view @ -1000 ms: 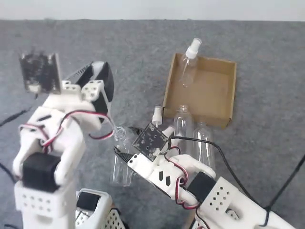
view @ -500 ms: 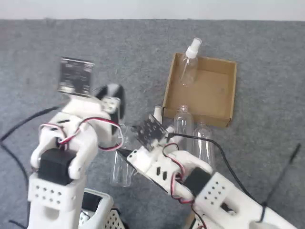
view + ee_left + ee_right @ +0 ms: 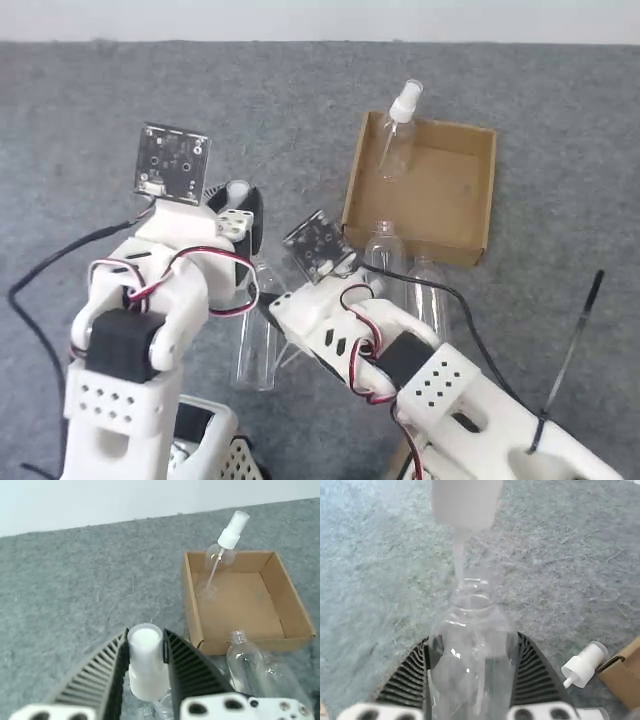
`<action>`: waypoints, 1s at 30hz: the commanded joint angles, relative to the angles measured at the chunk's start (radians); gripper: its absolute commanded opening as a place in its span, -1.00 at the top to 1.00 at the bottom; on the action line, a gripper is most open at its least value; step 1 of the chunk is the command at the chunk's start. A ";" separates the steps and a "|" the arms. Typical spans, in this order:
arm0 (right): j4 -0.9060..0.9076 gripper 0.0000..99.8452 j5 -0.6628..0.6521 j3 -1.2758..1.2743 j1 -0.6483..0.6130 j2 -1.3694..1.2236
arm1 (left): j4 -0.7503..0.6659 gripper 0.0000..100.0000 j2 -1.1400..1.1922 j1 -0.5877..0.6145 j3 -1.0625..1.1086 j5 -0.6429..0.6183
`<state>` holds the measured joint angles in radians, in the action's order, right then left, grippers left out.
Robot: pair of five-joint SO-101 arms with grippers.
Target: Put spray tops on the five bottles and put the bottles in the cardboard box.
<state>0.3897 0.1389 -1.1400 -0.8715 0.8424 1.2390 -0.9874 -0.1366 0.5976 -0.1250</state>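
My left gripper is shut on a white spray top, held upright. In the right wrist view that spray top hangs right over a clear bottle, its tube dipping into the open neck. My right gripper is shut on this bottle's body. From above, the left gripper sits just beyond the held bottle and the right gripper. The cardboard box holds one bottle with a spray top. Two uncapped bottles lie against the box's near wall.
A loose spray top lies on the grey carpet beside the box corner. A white perforated robot arm part stands at the near edge between the arm bases. Open carpet stretches to the left and beyond the box.
The left arm has swung right and down, bringing the spray top over the held bottle's neck. The right arm has shifted slightly, keeping the bottle in its grip.
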 commanded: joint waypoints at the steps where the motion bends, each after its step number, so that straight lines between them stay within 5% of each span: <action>1: -0.051 0.99 0.034 0.074 0.039 0.013 | 0.009 0.95 -0.009 0.008 0.005 0.008; 6: -0.048 0.99 0.034 0.072 0.039 0.015 | 0.000 0.77 -0.009 0.008 0.030 0.009; 15: -0.061 0.99 0.034 0.049 0.044 0.015 | 0.000 0.76 -0.008 0.009 0.001 0.012; 30: -0.410 0.99 -0.115 -0.104 0.044 0.015 | -0.068 0.76 -0.006 0.005 -0.007 0.012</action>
<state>0.0261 0.0453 -1.2612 -0.8424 0.8424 1.1976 -0.9858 -0.1335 0.6345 -0.1250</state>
